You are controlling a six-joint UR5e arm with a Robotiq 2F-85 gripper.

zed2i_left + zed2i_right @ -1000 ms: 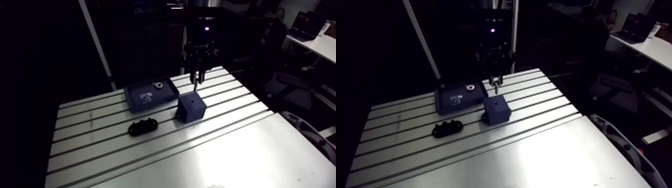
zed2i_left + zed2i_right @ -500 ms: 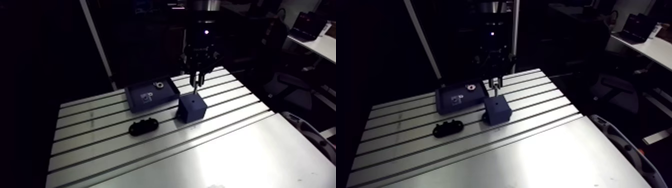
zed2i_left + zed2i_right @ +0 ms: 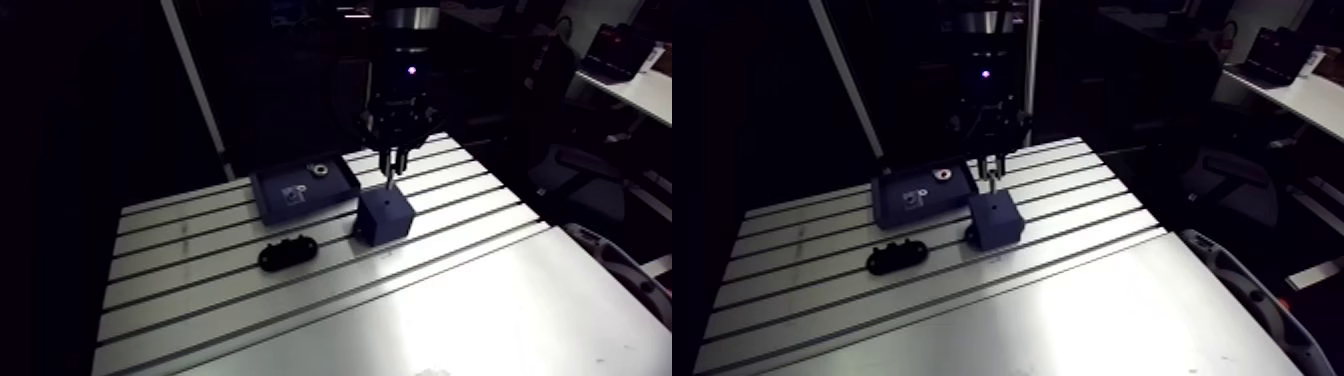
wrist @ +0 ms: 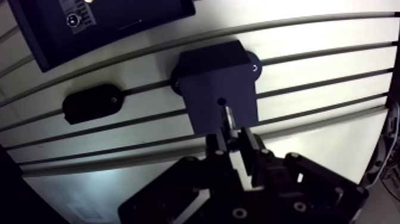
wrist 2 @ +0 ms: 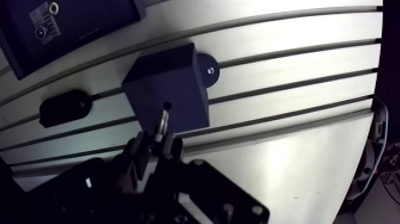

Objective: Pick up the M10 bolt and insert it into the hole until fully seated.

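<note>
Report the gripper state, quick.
Gripper: shut on the M10 bolt, which is held above the hole in the blue block.

Table (image 4: pixel 321 33) is showing bare light metal, smooth, and is throwing back strong glare. Block (image 4: pixel 217 89) is reading as dark blue plastic, matt, with flat, smooth faces. Bolt (image 4: pixel 228 116) is gleaming as bright polished metal; its thread is too small to judge. Hand (image 4: pixel 231 140) is looking matt black; metal or plastic cannot be told. Tray (image 4: pixel 137 12) is appearing dark blue and matt like the block, and is carrying a pale, paper-like label (image 4: pixel 83 15). Ring (image 3: pixel 317 169) in the tray is glinting as metal. Black piece (image 4: pixel 92 103) is looking matt and plastic-like.
</note>
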